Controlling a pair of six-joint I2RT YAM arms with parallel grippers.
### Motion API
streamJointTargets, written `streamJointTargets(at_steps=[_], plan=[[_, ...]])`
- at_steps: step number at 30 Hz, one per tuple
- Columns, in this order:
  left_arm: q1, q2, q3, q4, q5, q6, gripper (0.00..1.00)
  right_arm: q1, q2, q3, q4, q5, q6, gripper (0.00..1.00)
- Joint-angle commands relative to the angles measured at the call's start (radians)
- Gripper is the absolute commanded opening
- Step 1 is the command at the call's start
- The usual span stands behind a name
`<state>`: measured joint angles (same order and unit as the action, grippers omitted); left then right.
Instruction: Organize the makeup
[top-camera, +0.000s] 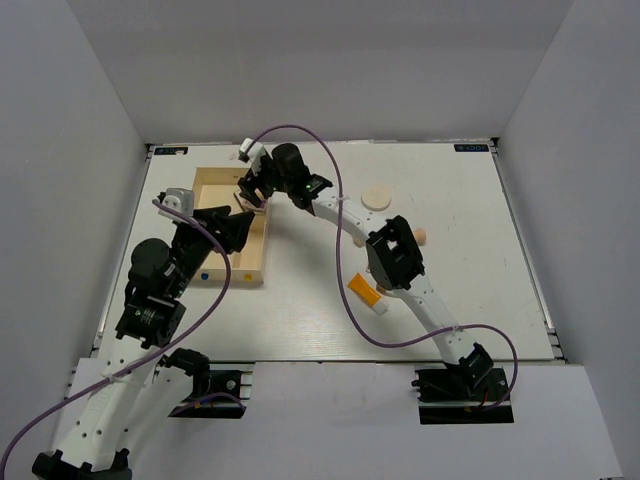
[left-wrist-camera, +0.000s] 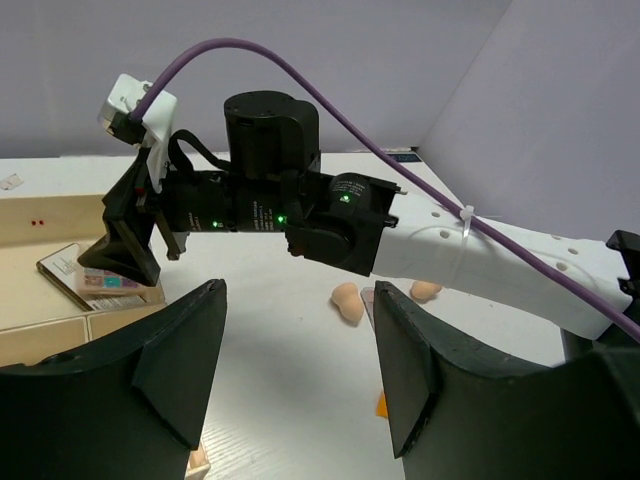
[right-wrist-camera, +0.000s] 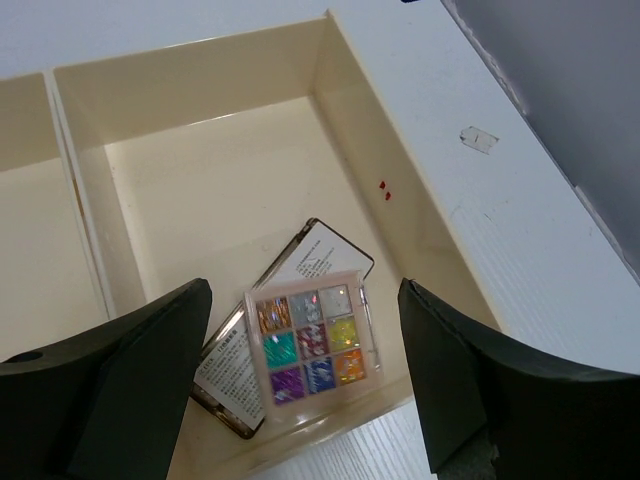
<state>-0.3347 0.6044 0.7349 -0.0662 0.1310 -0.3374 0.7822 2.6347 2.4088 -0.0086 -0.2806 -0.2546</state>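
My right gripper (top-camera: 250, 192) is open and empty above the far compartment of the pale wooden box (top-camera: 208, 182). In the right wrist view the gripper (right-wrist-camera: 305, 372) hangs over a colourful eyeshadow palette (right-wrist-camera: 312, 345) lying on a black-edged palette with a white label (right-wrist-camera: 318, 262). My left gripper (top-camera: 238, 224) is open and empty over the box's right wall. The left wrist view shows its fingers (left-wrist-camera: 185, 350) apart and two beige sponges (left-wrist-camera: 347, 301) on the table behind. An orange tube with a white cap (top-camera: 363, 290), a round white disc (top-camera: 377, 196) and a beige sponge (top-camera: 421, 236) lie on the table.
The right arm (top-camera: 400, 265) stretches diagonally across the table past the tube. Its purple cable (top-camera: 340, 290) loops above the table. Grey walls close in the left, back and right sides. The box has a dividing wall (right-wrist-camera: 70, 180).
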Motion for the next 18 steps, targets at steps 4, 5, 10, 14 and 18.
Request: streamJointTargets(at_steps=[4,5,10,14,18], plan=[[0.006,0.009,-0.008,0.022,0.025,0.003,0.70,0.026,0.004,0.084,0.021,0.044,-0.021,0.84],[0.006,0.012,-0.008,0.023,0.027,0.005,0.70,0.026,0.002,0.087,0.016,0.046,-0.021,0.85],[0.006,0.038,-0.011,0.034,0.073,0.000,0.70,0.000,-0.097,0.038,-0.060,0.089,-0.014,0.89],[0.006,0.051,-0.022,0.058,0.128,-0.002,0.69,-0.047,-0.280,-0.161,-0.097,0.144,0.001,0.80],[0.006,0.116,-0.029,0.120,0.211,-0.018,0.60,-0.159,-0.546,-0.588,-0.104,0.120,0.110,0.52]])
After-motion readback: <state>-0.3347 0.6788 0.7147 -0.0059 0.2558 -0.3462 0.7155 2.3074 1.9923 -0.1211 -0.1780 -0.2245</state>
